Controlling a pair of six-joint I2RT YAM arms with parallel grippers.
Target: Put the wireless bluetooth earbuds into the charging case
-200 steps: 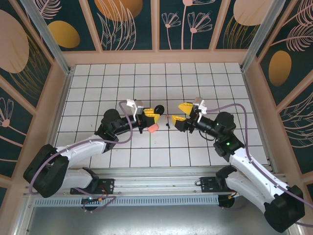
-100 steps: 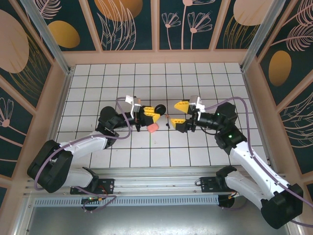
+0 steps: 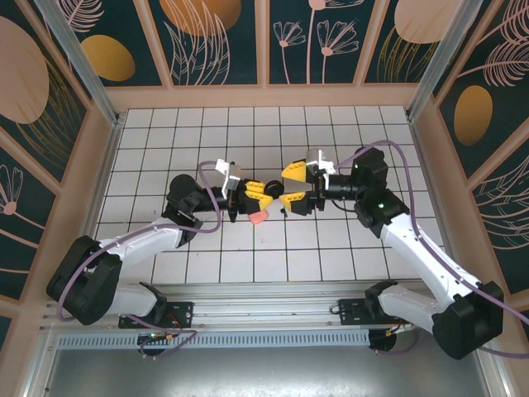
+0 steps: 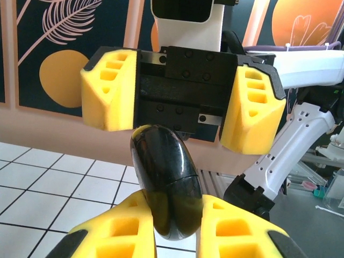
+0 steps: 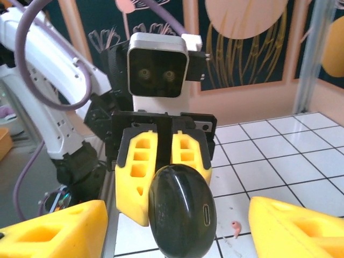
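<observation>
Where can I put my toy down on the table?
The tiles along the far wall are bare, so are near ones between both arms. Crowded middle: left gripper, right gripper, a black object, the charging case.

You're looking at a lab robot cell: gridded white table (image 3: 165, 132), aluminium posts (image 3: 83, 66), leaf-printed wall panels (image 3: 219, 41).

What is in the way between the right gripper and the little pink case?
A small black piece lies on the table between them, seen from above. The pink case sits just beside the left gripper, which is shut on a black oval thing. The open right gripper faces that black thing, so the left gripper crowds the case.
</observation>
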